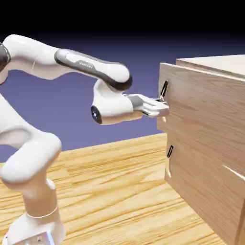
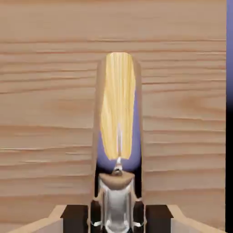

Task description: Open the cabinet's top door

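Note:
The light-wood cabinet (image 1: 213, 72) stands at the exterior view's right. Its top door (image 1: 206, 103) is the upper grained panel, with a slim dark bar handle (image 1: 164, 89) at its left edge. My gripper (image 1: 163, 102) reaches level from the left and meets the lower end of that handle. In the hand view the top door (image 2: 54, 91) fills the picture. The tall handle (image 2: 118, 118) runs down its middle. The handle (image 2: 117, 200) shows as a shiny bar pinched between my gripper (image 2: 117, 219), which is shut on it.
The lower panel (image 1: 201, 182) carries a shorter dark handle (image 1: 169, 151) just below my hand. The wooden table (image 1: 115, 191) spreads out under the arm. The arm's base (image 1: 33, 225) stands at the lower left.

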Available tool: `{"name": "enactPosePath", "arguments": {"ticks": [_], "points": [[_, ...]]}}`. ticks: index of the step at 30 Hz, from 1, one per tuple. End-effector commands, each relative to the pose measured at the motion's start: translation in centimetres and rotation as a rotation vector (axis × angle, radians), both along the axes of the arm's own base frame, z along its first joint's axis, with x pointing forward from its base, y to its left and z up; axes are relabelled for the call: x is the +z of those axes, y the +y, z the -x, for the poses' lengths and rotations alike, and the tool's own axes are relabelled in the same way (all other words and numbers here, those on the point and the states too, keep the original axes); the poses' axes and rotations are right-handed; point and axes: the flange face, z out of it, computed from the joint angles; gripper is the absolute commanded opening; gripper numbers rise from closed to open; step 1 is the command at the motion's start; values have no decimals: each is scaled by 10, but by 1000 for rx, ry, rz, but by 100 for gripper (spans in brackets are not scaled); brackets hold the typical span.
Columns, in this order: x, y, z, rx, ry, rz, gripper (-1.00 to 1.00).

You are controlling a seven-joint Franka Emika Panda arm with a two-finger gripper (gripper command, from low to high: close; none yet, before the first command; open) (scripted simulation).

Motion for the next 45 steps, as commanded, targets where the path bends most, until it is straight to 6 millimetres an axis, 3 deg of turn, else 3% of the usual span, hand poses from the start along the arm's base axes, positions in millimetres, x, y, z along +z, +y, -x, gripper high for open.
{"name": "enactPosePath", "arguments": {"ticks": [1,13,30,37,45], "points": [[0,-4,7,22,0,2,-100],[0,-58,75,233,0,2,-100],[0,-141,141,489,-1,1,-100],[0,-192,167,628,-1,1,-100],[0,-268,191,822,-1,1,-100]]}}
